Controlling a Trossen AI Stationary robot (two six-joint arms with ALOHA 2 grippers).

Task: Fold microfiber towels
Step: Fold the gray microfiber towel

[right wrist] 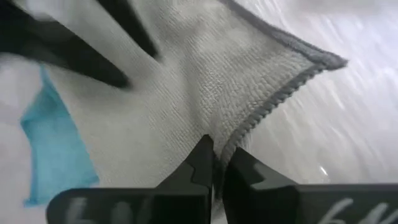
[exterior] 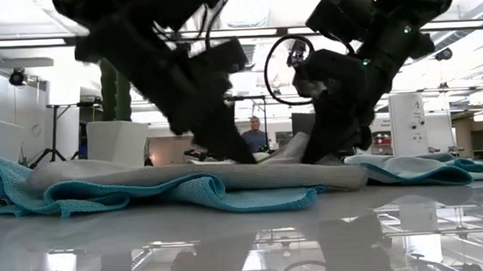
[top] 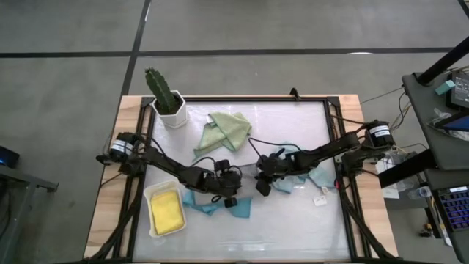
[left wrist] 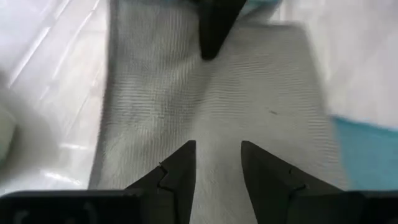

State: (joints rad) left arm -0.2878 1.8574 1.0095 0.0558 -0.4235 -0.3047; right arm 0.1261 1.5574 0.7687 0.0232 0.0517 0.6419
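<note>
Where pinched — grey towel (right wrist: 205, 93) rumpled

**Towel positions**

Grey towel (left wrist: 249, 93) lay rumpled mid-table, on top of the teal towel (exterior: 244, 197). Sage green towel (top: 223, 130) sat crumpled near the table's far edge. Yellow towel (top: 167, 211) — folded, front-left. Pale blue towel (top: 319, 174) — bunched, right of centre.

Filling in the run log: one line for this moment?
step: folding grey towel | left gripper: open over it | right gripper: shut on its edge | yellow towel: in tray
</note>
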